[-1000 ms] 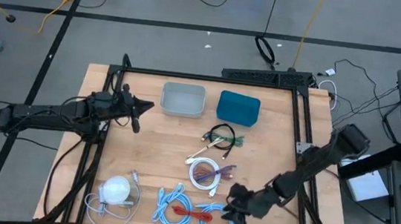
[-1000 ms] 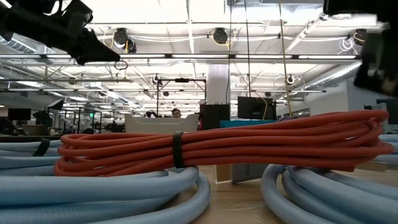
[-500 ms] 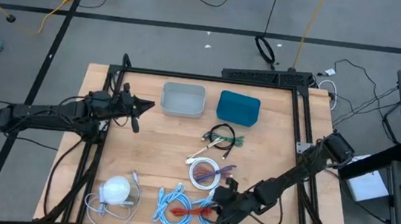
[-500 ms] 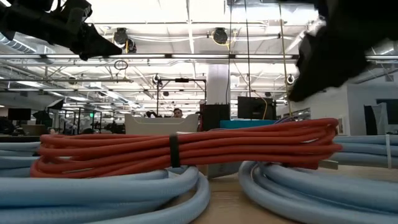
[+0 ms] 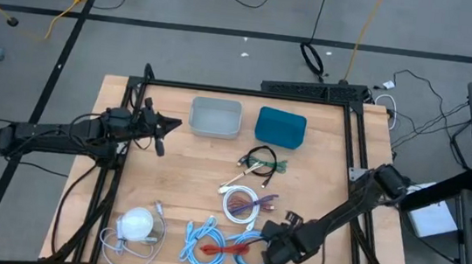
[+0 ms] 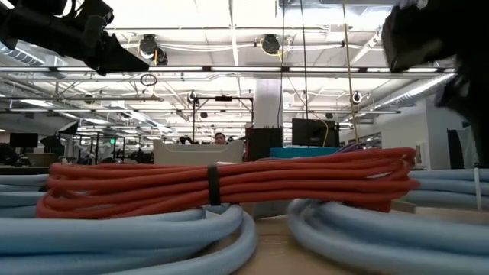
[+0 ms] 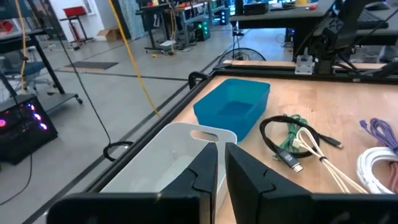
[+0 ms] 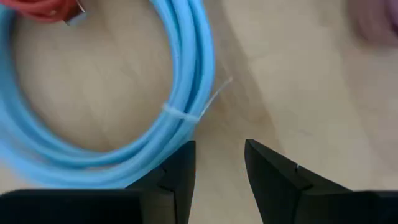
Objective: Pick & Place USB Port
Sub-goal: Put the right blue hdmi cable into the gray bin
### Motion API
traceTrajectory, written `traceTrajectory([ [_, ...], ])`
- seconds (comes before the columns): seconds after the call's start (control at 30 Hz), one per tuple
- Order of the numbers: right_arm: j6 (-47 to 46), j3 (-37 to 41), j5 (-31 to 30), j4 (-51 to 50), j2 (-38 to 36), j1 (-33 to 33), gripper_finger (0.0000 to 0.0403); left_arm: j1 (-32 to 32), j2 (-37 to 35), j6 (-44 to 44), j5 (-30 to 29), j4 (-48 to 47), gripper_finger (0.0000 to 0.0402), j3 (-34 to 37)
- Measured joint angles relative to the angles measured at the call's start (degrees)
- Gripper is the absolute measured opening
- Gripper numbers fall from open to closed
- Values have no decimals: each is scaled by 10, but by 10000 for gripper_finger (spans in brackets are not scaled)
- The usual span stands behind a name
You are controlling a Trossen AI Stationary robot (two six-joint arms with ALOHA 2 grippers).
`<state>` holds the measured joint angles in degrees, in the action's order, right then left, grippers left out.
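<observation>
Left gripper (image 5: 169, 125) parked far-left over table, fingers pressed together, nothing held. Grey bin (image 5: 215, 118) and blue bin (image 5: 280, 126) at far edge, both look empty, so no placing done yet. USB cables (image 5: 259, 163) lying mid-table, untouched. Right gripper (image 8: 219, 163) down low near front edge, fingers spread, nothing between them, just beside light-blue cable coil (image 8: 124, 124). Pick not started, whole task left.

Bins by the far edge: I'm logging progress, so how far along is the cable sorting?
Nothing looks placed: the grey bin and blue bin appear empty. The right gripper hangs open and empty beside the light blue cable coil near the front edge. The left gripper waits shut near the grey bin. Picking and placing remain.
</observation>
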<state>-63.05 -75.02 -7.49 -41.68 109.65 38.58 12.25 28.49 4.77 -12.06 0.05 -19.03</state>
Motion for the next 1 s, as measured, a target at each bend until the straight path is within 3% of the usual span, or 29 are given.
traceTrajectory([
  [0.27, 22, 0, 3, 28, 14, -13, 131, 0, 0, -11, 0, -7, 37, 0],
  [0.47, -6, -1, -4, -14, -45, -18, 131, 0, 0, -10, 0, -12, 37, 0],
  [0.67, -21, -1, -54, -10, -84, -22, 131, 0, 0, -9, 0, -12, 37, 0],
  [1.0, -8, 0, 18, 61, -45, -37, 131, 0, 0, -10, 0, -19, 37, 0],
])
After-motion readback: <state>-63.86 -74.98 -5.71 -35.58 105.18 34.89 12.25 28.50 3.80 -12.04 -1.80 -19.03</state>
